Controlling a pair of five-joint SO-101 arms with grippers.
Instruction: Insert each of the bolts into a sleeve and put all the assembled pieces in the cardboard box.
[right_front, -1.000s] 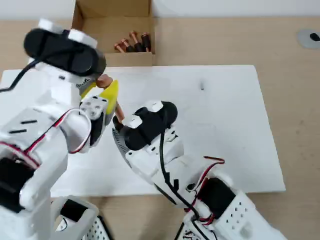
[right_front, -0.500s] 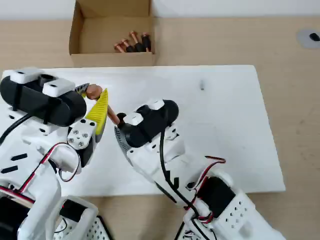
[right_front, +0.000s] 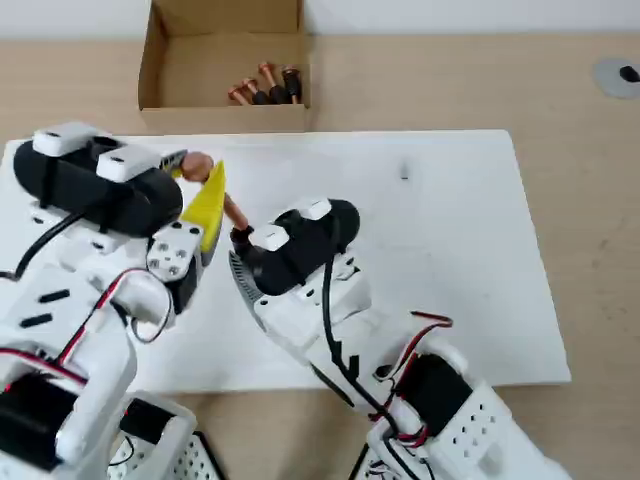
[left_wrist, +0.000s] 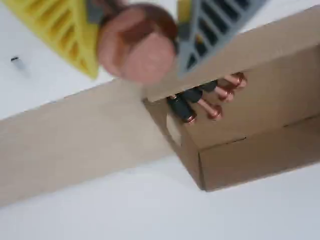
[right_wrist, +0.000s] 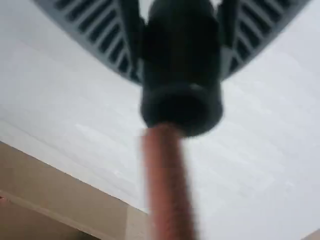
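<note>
Shift: over the last second the left arm's upper body has swung down and toward the near left of the high view, while the bolt's head is ending up almost where it was. The right arm is staying put.
Left side: the left gripper is hanging over the white mat just in front of the cardboard box, its yellow and grey fingers clamping the bolt's head.
Right side: the right gripper is sitting close by, its grey fingers closing on the sleeve.
Bolt: the bolt is running slantwise in the air from the left fingers to the sleeve, its copper shank meeting the sleeve's open end. How deep it is going, I cannot tell.
Sleeve: the sleeve is pointing its flared mouth at the shank.
Box: several assembled pieces are already lying in its near right corner, on the wooden table.
Handling: both parts are looking small, rigid and light. The smooth shank is likely slipping easily, and a slight tilt is probably enough to jam it at the mouth.
Hold: the head is offering the best purchase on the bolt, and the sleeve's middle is leaving its mouth free. Once joined, gripping the sleeve body seems safest for the carry.
</note>
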